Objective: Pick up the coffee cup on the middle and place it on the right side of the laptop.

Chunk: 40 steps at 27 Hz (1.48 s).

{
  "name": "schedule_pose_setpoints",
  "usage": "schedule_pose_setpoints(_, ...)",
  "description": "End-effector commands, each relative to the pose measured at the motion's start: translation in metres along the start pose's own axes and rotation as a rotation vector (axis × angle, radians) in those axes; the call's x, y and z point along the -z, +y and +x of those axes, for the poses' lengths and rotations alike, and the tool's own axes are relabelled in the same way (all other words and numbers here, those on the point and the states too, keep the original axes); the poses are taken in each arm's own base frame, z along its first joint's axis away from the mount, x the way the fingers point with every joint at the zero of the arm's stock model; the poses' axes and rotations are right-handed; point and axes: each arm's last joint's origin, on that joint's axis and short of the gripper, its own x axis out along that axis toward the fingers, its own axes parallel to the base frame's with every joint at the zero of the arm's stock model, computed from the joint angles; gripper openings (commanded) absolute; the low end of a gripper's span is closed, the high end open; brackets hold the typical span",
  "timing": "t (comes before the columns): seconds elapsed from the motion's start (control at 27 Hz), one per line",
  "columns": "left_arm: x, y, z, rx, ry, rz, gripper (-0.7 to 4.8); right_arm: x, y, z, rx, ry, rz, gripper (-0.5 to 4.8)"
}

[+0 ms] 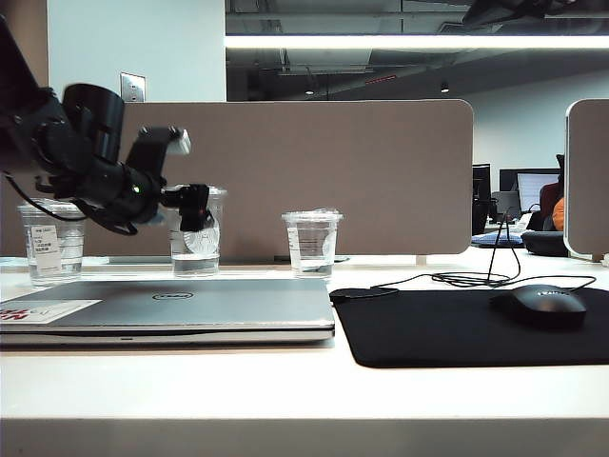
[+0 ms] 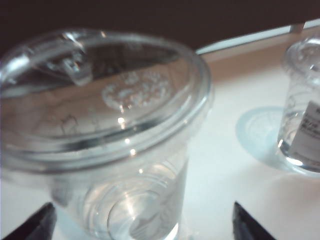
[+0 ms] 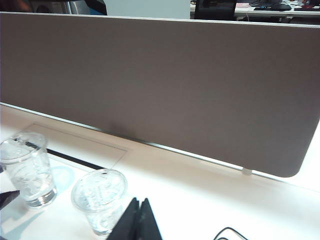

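Spread wide, black left gripper (image 2: pixel 142 225) fingers (image 2: pixel 32 227) flank the tall clear lidded coffee cup (image 2: pixel 107 135), not yet gripped. Closure should be made squarely below the lid. Right gripper (image 3: pixel 140 220) fingers are seen pressed together high above the table.

A white table (image 1: pixel 285 381) fills the near part of the scene, its surface brightly lit. Along its far edge stands a taupe fabric partition (image 1: pixel 314 181) with rounded upper corners, resting in a pale metal rail. A second panel of the same kind (image 1: pixel 588 181) rises at the far right. Behind, on the left, a pale wall (image 1: pixel 133 48) carries a metal switch plate (image 1: pixel 132 88). Overhead runs a long strip light (image 1: pixel 419 42) under a dark open ceiling (image 1: pixel 381 81) with exposed ducts. Through the gap on the right, a far desk holds a glowing monitor (image 1: pixel 535 188).
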Motion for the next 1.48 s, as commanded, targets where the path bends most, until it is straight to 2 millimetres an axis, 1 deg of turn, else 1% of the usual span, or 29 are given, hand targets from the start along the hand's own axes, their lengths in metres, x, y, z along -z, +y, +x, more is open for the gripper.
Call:
schedule_pose_setpoints(0.04, -0.002, 0.0, 0.012, -0.013, 0.031, -0.001, 4.79, -0.004, 0.0, 0.0, -0.002, -0.023, -0.016, -0.05)
schedule_pose_setpoints(0.19, -0.002, 0.003, 0.03, -0.016, 0.018, -0.004, 4.79, -0.001, 0.0, 0.002, -0.002, -0.002, -0.011, -0.05)
schedule_pose_setpoints(0.33, 0.002, 0.005, 0.043, -0.026, 0.049, -0.031, 4.79, 0.003, 0.0, 0.003, -0.003, 0.021, -0.004, -0.05)
schedule_pose_setpoints(0.48, 0.004, 0.007, 0.054, -0.054, 0.039, -0.031, 4.79, 0.009, -0.002, 0.007, -0.001, 0.048, 0.003, -0.05)
schedule_pose_setpoints(0.78, 0.002, 0.01, 0.066, -0.084, 0.005, -0.029, 4.79, 0.02, -0.004, 0.016, -0.001, 0.083, 0.014, -0.05)
schedule_pose_setpoints(1.15, 0.003, 0.01, 0.068, -0.086, -0.033, -0.024, 4.75, 0.021, -0.005, 0.017, -0.001, 0.086, -0.002, -0.05)
schedule_pose_setpoints(1.19, 0.002, 0.01, 0.068, -0.086, -0.033, -0.024, 4.26, 0.021, -0.005, 0.017, -0.002, 0.086, -0.012, -0.05)
schedule_pose_setpoints(1.26, 0.002, 0.01, 0.068, -0.085, -0.033, -0.024, 4.2, 0.021, -0.005, 0.017, -0.002, 0.085, -0.012, -0.05)
schedule_pose_setpoints(1.3, 0.002, 0.01, 0.068, -0.086, -0.033, -0.024, 4.06, 0.021, -0.005, 0.017, -0.002, 0.086, -0.012, -0.05)
schedule_pose_setpoints(1.34, 0.002, 0.01, 0.068, -0.086, -0.033, -0.024, 3.79, 0.021, -0.005, 0.017, -0.002, 0.086, -0.012, -0.05)
schedule_pose_setpoints(1.41, 0.002, 0.01, 0.068, -0.085, -0.032, -0.024, 3.05, 0.021, -0.005, 0.017, -0.002, 0.086, -0.012, -0.05)
schedule_pose_setpoints(1.48, 0.002, 0.01, 0.068, -0.085, -0.032, -0.024, 2.97, 0.021, -0.005, 0.017, -0.002, 0.085, -0.012, -0.05)
